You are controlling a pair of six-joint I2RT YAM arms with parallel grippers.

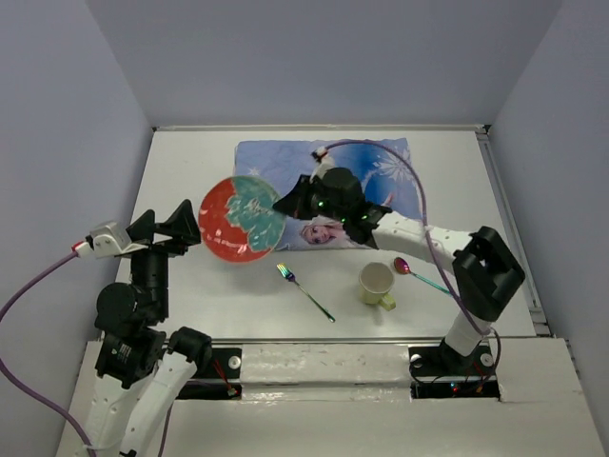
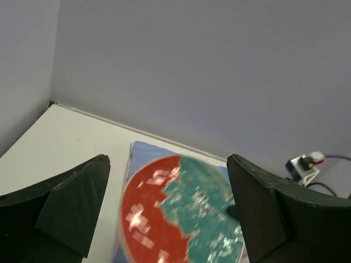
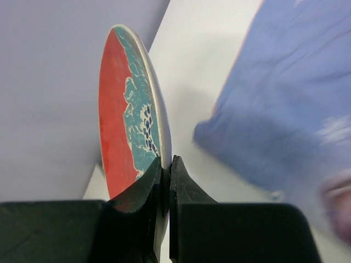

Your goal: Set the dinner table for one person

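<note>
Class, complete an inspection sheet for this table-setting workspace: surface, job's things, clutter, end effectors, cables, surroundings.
Surface: white dinner table, with a blue printed placemat at the far side.
Job's things: red-and-teal plate over the placemat's left edge; fork, mug and spoon on the near tabletop.
Clutter: nothing seen.
End effectors: left end effector open and empty, beside the plate; right end effector shut on the plate's rim.
Cables: purple cable arching over the right arm; second purple cable trailing from the left arm.
Surroundings: plain grey-blue walls.
</note>
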